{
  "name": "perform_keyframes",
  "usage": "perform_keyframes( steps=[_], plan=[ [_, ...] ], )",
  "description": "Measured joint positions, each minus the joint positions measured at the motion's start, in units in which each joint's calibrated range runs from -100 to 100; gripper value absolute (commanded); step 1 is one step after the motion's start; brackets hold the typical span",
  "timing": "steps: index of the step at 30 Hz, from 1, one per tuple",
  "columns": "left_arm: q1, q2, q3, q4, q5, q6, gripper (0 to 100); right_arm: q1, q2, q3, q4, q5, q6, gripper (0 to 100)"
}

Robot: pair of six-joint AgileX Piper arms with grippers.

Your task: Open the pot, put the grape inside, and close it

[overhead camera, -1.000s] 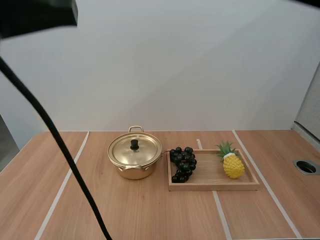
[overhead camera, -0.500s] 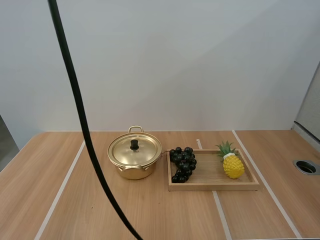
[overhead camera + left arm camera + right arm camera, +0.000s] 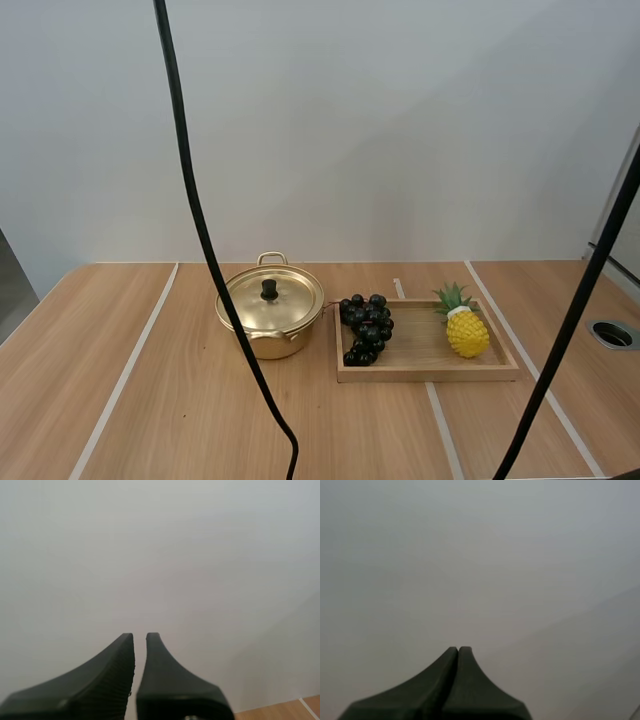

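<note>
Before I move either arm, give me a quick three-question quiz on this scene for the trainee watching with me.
1. True or false: the lid sits on the pot.
2. What lies at the end of the wooden tray nearest the pot? A) the pineapple B) the bunch of grapes C) the lid
3. Fill in: the fingers of the right gripper lie ____ (together / apart).

Key: 1 true. 2 B. 3 together.
</note>
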Motion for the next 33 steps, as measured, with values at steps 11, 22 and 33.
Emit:
perform_keyframes(
  steps=[11,22,33],
  plan=[
    [0.0,-0.23,-0.55,0.0,0.45,-2.21,100,0.0,-1.56,-0.22,6.1,0.0,-3.63,93],
    [0.0,-0.12,-0.55,-0.11,0.45,0.29,100,0.0,-1.56,-0.22,6.1,0.0,-3.99,100],
    [0.0,2.47,8.71,0.53,0.56,3.1,100,0.0,-1.56,-0.22,6.1,0.0,-3.99,100]
  ],
)
